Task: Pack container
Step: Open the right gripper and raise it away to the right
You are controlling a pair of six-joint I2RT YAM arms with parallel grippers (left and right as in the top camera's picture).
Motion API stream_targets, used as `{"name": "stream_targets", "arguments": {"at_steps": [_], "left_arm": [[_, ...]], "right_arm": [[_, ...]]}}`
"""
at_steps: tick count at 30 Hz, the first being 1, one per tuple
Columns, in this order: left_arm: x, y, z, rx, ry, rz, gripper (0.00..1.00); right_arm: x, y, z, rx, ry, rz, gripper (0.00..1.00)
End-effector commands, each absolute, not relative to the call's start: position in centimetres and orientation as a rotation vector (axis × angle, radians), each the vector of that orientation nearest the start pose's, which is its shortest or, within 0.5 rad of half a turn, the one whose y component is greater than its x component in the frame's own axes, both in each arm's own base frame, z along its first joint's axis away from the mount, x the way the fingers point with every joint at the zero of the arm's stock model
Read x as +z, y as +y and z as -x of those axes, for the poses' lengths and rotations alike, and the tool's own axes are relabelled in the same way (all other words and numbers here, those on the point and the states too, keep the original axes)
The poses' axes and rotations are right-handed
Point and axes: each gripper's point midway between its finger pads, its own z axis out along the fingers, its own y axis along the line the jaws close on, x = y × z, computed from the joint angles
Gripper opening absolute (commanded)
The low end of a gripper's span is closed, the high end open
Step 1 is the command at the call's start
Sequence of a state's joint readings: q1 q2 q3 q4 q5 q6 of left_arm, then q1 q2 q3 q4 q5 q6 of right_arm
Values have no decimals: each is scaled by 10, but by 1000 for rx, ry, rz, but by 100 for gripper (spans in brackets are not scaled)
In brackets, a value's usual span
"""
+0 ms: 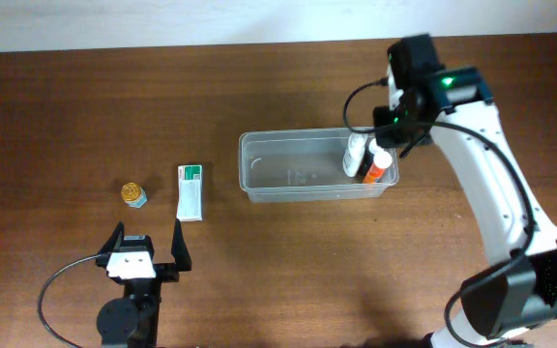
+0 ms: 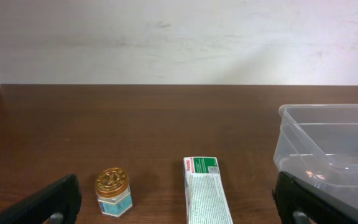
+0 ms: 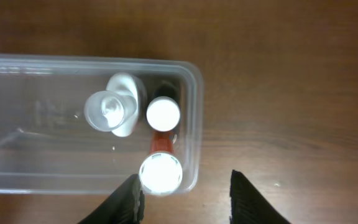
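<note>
Two things, the jar (image 1: pixel 134 195) and the box (image 1: pixel 190 191), lay outside the container (image 1: pixel 264 170), which held some bottles (image 1: pixel 356 155); I saw the left gripper (image 1: pixel 148 238) and the right gripper (image 3: pixel 185 186) open, empty.

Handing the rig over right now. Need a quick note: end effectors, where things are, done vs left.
Left end effector: open, empty, just short of the loose items.
Right end effector: open, nothing held, above the right end of the container.
Done: white bottle and orange tube are in the container.
Left: gold-lidded jar and green-white box lie on the table to its left, not yet packed.
</note>
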State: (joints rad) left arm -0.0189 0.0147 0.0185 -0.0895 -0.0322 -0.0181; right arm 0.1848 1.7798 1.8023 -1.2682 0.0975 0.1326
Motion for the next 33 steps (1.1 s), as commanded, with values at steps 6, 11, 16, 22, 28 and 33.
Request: {"name": "stream_targets", "arguments": {"at_steps": [6,11,16,22,28,33], "left_arm": [[157,0,-246,1,1654,9,99],[157,0,-246,1,1654,9,99],[157,0,-246,1,1654,9,99],[157,0,-246,1,1654,9,99],[157,0,-246,1,1654,9,99],[157,0,-246,1,1654,9,99]], "right_arm": [[288,16,-389,-105,2677,-145,48],[298,-35,-360,-139,2694,-387,49],[297,-86,-336,-134,2697,-651,57],[284,-121,-311,-68,2712,-889,70],[272,-126,-304,-71,2747,-932,98],[272,-126,-305,-72,2749,-930,98]]}}
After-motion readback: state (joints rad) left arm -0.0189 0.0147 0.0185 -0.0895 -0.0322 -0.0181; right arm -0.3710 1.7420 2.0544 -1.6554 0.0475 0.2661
